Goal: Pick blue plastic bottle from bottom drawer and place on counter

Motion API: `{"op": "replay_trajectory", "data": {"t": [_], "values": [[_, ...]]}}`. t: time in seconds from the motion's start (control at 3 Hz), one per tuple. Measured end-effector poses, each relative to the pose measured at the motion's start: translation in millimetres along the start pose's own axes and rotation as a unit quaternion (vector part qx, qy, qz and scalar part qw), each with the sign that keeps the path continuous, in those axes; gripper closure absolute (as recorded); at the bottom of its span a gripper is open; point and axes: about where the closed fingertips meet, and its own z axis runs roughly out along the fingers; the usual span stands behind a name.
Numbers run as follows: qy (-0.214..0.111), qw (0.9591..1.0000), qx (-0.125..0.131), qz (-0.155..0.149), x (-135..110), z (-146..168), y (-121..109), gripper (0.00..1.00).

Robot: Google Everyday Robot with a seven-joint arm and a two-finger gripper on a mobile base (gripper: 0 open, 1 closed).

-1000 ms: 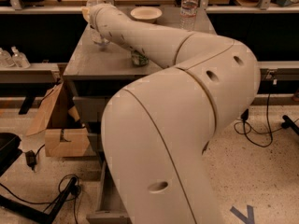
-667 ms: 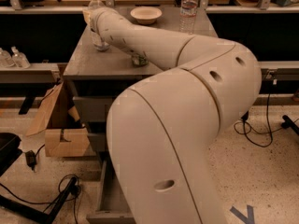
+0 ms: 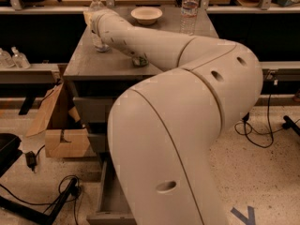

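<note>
A: What has moved?
B: The arm (image 3: 187, 102) lowered slightly. The bottle (image 3: 96, 3) stays upright at the far-left corner of the desk (image 3: 108, 65), with the tool (image 3: 97, 26) at it.
A: Is it gripping?
B: I cannot tell; the wrist covers it. The bottle is probably light, thin and slippery, so hold it mid-body, gently.
A: And the drawer (image 3: 112, 200)?
B: Open, mostly hidden by the arm.

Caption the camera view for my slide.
Arm stretched over the counter, gripper at the blue plastic bottle on its far corner; bottom drawer open.

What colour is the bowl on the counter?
Cream round bowl, camera view; gripper beside far-left small clear bottle.
</note>
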Motion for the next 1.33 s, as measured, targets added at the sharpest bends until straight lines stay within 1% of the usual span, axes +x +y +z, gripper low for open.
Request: {"op": "replay_trajectory", "data": {"t": [1.0, 1.33], "values": [[0.001, 1.0, -0.002, 0.0, 1.4, 1.2, 3.0, 0.14], [0.001, 1.0, -0.002, 0.0, 1.9, 1.6, 3.8, 0.0]]}}
